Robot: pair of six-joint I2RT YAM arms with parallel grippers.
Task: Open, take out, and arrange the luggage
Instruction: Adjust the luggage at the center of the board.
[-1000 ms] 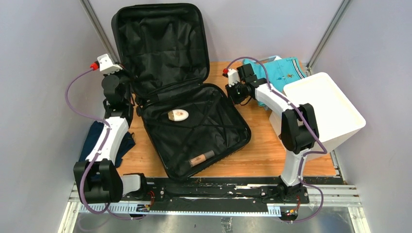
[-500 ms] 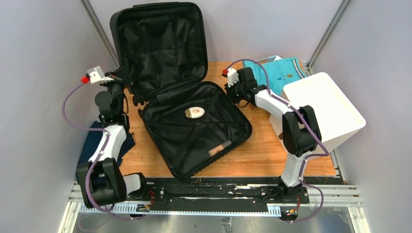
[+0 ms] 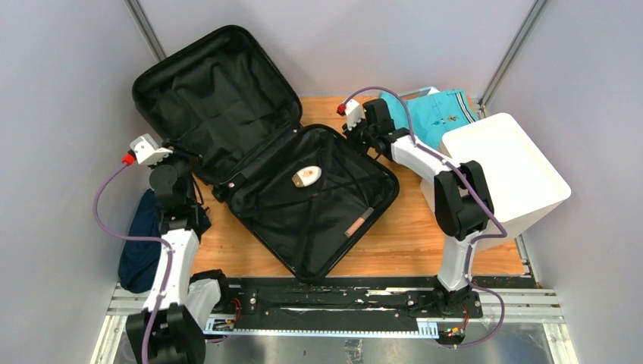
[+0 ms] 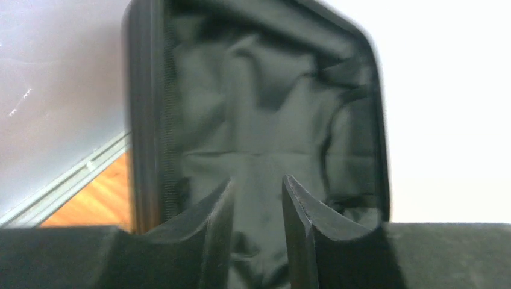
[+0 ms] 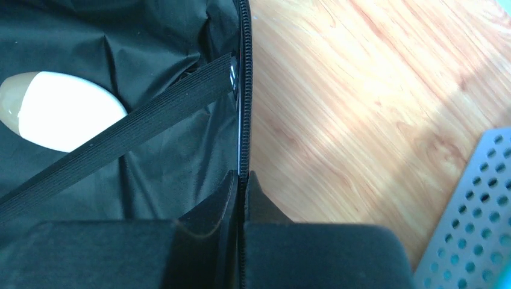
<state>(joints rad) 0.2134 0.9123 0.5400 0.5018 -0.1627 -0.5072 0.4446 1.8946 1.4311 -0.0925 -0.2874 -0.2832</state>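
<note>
Overhead, the luggage point(image 3: 288, 220) lies open across the wooden worktop point(image 3: 409, 235), its base flat and its black-lined lid point(image 3: 212, 106) tilted back toward the far-left wall. At the right edge sits a white bin point(image 3: 508, 174), with a teal garment point(image 3: 440, 114) behind it; a dark blue cloth point(image 3: 140, 250) lies on the worktop's left side. The right gripper point(image 5: 242, 176) is clamped on the zipper rim at the base's far right corner. The left gripper point(image 4: 256, 183) faces the lid's lining, fingers parted and holding nothing. Inside the base, a white oval item point(image 3: 305, 177) rests beside an elastic strap point(image 5: 138, 126), and a small brownish tube point(image 3: 356, 225) lies nearer the front.
</note>
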